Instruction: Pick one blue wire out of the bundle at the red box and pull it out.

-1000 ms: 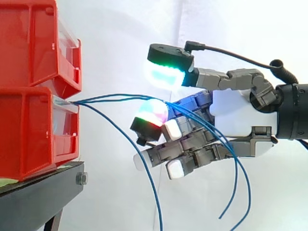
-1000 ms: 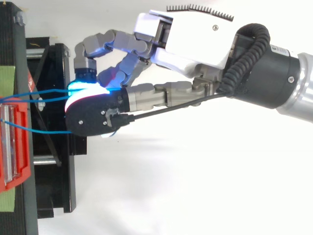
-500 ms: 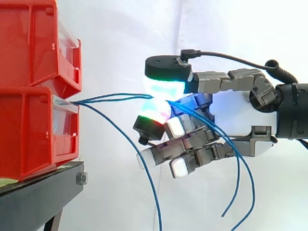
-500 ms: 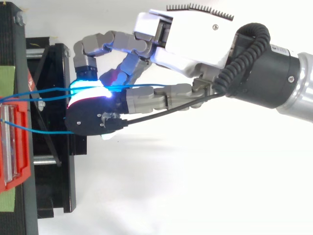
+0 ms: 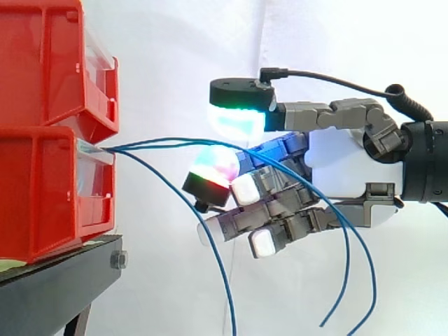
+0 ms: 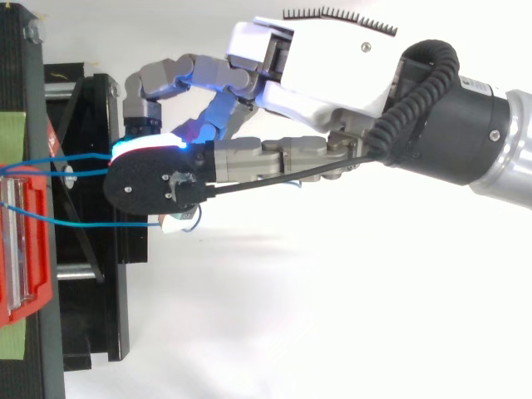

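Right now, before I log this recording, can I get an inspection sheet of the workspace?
surface: black metal stand carrying the bins.
job's things: two stacked red plastic bins; thin blue wires come out of the lower bin's front. Two run level into the hand and hang down beyond it; a third curves down out of the side view.
clutter: nothing seen.
grippers: grey and white robot hand at the two level wires, right of the bins; whether it grips them cannot be told.
cables: a black cable, coiled at the wrist, runs along the hand to the fingertip, apart from the blue wires.
surroundings: white curtain behind the work.
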